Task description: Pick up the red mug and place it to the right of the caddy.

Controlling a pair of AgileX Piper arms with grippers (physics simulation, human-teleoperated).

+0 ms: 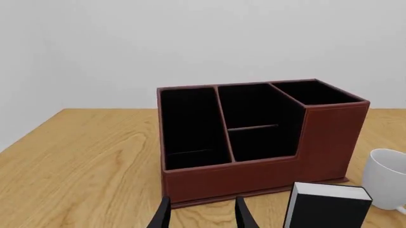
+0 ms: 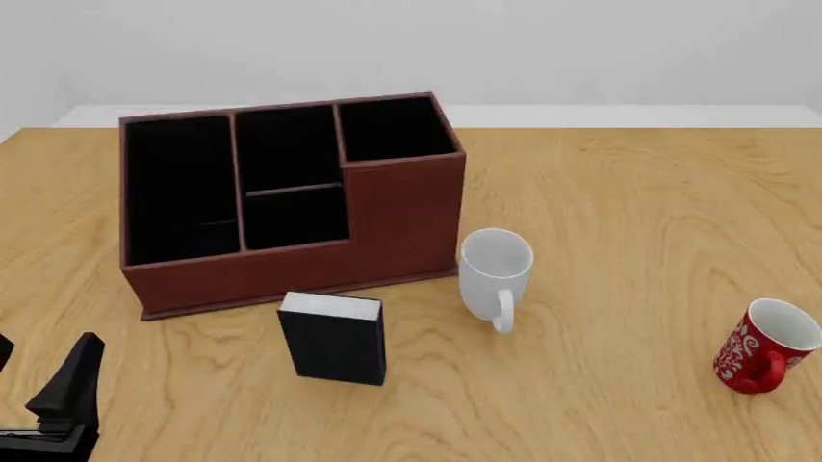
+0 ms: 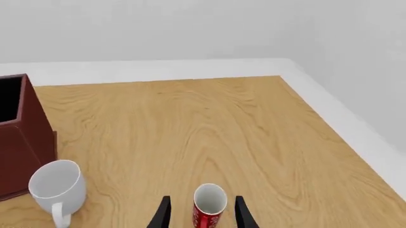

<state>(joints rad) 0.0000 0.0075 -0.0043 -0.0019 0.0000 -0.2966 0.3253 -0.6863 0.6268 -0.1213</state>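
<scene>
The red mug stands upright near the right edge of the wooden counter, well apart from the caddy, its handle turned toward the camera's side in the front view. In the right wrist view the same mug sits between the two dark fingers of the right gripper. These are spread wider than the mug and do not appear to touch it, though the mug's lower half and the fingers' bases are cut off by the picture's edge, so contact lower down cannot be ruled out. The right gripper itself does not show in the front view.

The caddy rests on the left half of the counter, its taller end toward the right, its black-lined compartments too dark to read inside. A plain white mug stands just beside the caddy's right front corner, handle forward. A small black box with a white top stands upright in front of the caddy, near the white mug; in the left wrist view the frame's edge cuts off its base.

The left gripper hangs above the counter short of the caddy, fingers parted and holding nothing. In the front view only a dark part of it shows at the lower left corner.
</scene>
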